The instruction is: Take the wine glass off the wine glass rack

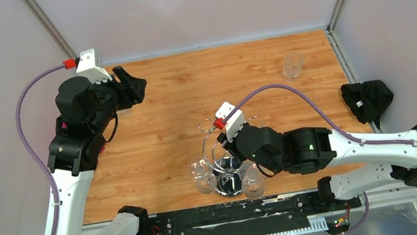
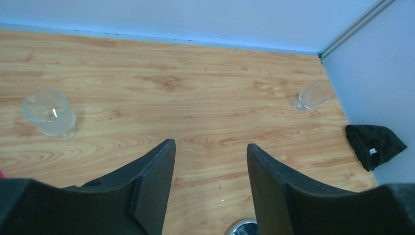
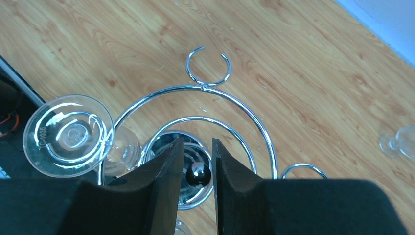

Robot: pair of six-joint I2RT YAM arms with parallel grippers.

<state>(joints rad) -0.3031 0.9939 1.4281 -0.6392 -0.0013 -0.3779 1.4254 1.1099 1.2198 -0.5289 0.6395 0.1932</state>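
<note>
**Top view:** we find the right gripper [image 1: 230,151] low over the rack [image 1: 229,178], which stands near the front edge of the table [image 1: 157,100]. One glass [image 1: 202,174] hangs at its left and a second glass [image 1: 252,181] on its near side. The left gripper [image 1: 130,84] hovers well apart, at the far left corner.

**Left wrist:** its fingers [image 2: 156,181] are spread and hold nothing. A loose glass [image 2: 49,113] stands on the wood ahead.

**Right wrist:** the fingers [image 3: 166,176] are drawn narrow about the knob [image 3: 198,171] on top of the pole, and we cannot tell whether they pinch it. The glass hangs foot-up in a loop just to their left, untouched.

We judge the risk to be a grip on the pole rather than the stem. A pull there could tip or drag the rack and swing both hanging glasses out of their loops.
</note>
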